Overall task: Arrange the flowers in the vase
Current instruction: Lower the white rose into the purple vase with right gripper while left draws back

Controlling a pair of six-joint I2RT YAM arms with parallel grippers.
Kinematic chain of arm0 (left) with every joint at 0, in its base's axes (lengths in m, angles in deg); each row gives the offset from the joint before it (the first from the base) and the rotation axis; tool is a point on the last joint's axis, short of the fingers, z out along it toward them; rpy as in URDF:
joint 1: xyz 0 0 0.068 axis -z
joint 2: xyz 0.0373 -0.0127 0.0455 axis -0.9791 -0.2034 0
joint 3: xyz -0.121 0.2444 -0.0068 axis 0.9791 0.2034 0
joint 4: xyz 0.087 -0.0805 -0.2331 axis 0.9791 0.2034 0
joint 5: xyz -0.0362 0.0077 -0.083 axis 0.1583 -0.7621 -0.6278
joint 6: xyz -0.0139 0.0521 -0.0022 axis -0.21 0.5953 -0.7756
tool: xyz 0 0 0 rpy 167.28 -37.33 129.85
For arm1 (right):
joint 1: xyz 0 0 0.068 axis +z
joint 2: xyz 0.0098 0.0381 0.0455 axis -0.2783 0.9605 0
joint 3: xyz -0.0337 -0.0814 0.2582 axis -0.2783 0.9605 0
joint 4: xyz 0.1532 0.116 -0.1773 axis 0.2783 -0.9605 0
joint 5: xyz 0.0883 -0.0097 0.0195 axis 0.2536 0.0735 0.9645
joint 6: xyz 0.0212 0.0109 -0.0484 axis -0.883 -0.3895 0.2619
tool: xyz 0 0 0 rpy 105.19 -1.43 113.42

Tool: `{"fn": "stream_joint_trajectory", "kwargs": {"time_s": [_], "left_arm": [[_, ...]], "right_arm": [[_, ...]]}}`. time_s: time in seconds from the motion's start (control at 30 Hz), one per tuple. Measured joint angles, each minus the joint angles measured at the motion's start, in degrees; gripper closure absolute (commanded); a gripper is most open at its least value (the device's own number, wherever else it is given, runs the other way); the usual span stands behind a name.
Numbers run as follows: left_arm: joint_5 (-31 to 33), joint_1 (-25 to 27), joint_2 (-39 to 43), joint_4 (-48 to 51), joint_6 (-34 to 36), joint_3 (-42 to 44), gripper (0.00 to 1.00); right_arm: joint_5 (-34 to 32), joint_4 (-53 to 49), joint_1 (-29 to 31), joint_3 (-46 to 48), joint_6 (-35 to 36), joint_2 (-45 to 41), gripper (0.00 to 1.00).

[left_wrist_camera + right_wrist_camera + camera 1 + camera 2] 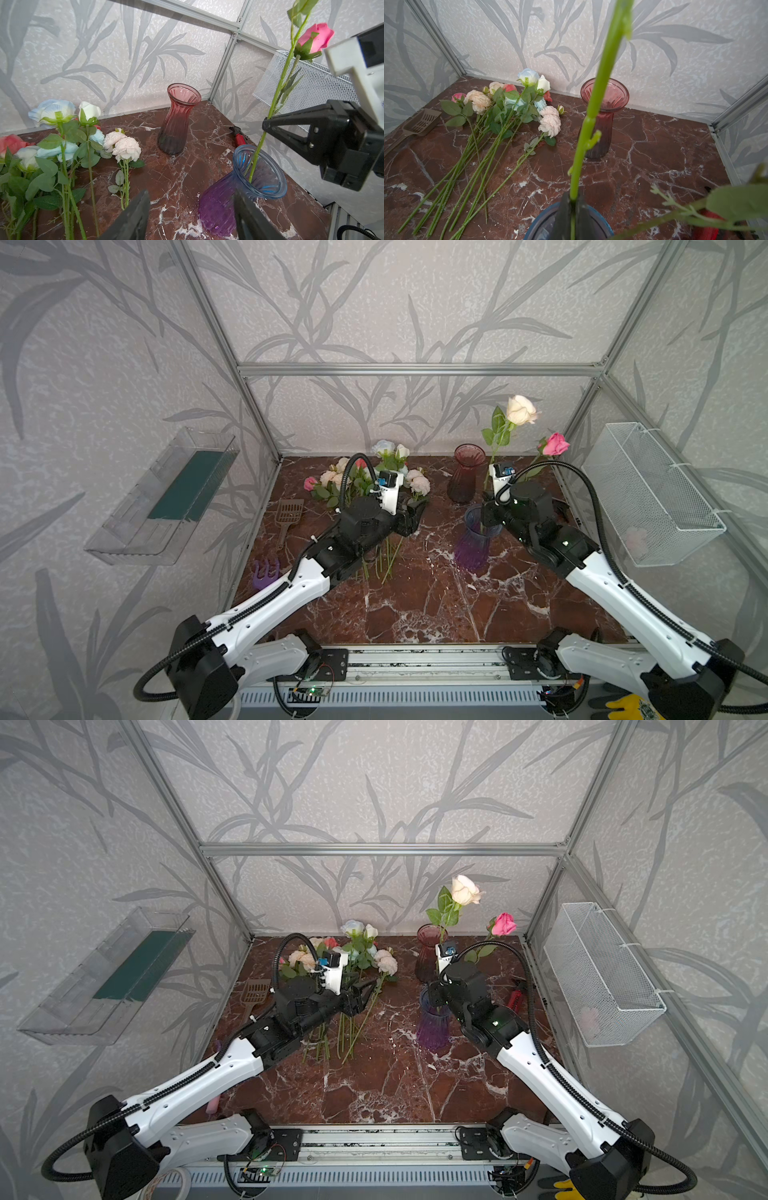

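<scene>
Right hand [265,125] is clamped tight on the green stem of the cream rose [520,409], fingertips pinched together around it. The bloom stands high above the hand. Below it, the stem's end dips into the mouth of the blue-and-purple vase [473,547], which sits right under the fingers. A pink rose [555,443] leans off to the side of this hand away from the other arm, its stem slanting down toward the same vase. Just beyond the fingertips, the red vase [465,477] stands upright on the tabletop [415,605]. Over to the left hand [190,190]: jaws parted partway, nothing between them, hovering over the loose flowers [508,108], whose heads lie ahead of it while the stems trail back beneath its wrist.
</scene>
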Motion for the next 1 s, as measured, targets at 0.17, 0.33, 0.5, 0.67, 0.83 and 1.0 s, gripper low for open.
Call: {"fn": "stream_joint_trajectory", "kwargs": {"time_s": [0.17,0.33,0.5,0.67,0.83,1.0], "left_arm": [[-0.20,0.00,-0.48,0.02,0.31,0.00,0.34],[-0.20,0.00,-1.11,0.04,0.39,0.00,0.34],[-0.20,0.00,-1.88,0.13,0.42,0.00,0.34],[-0.04,0.00,-2.08,0.44,0.50,0.00,0.34],[0.94,-0.02,-2.51,0.55,0.87,-0.02,0.34],[2.01,-0.02,-3.76,1.77,1.07,-0.39,0.35]], "right_arm": [[0.02,-0.07,0.00,1.22,-1.29,-0.09,0.92],[0.07,-0.09,-0.02,1.66,-2.36,-1.05,0.81],[0.04,-0.42,-0.02,2.08,-2.64,-3.04,0.78],[0.74,-1.16,-0.11,2.08,-3.37,-4.85,0.77],[2.21,-3.06,-0.07,1.60,-3.98,-6.82,0.77],[3.08,-4.22,0.90,0.74,-4.83,-9.53,0.77]]}}
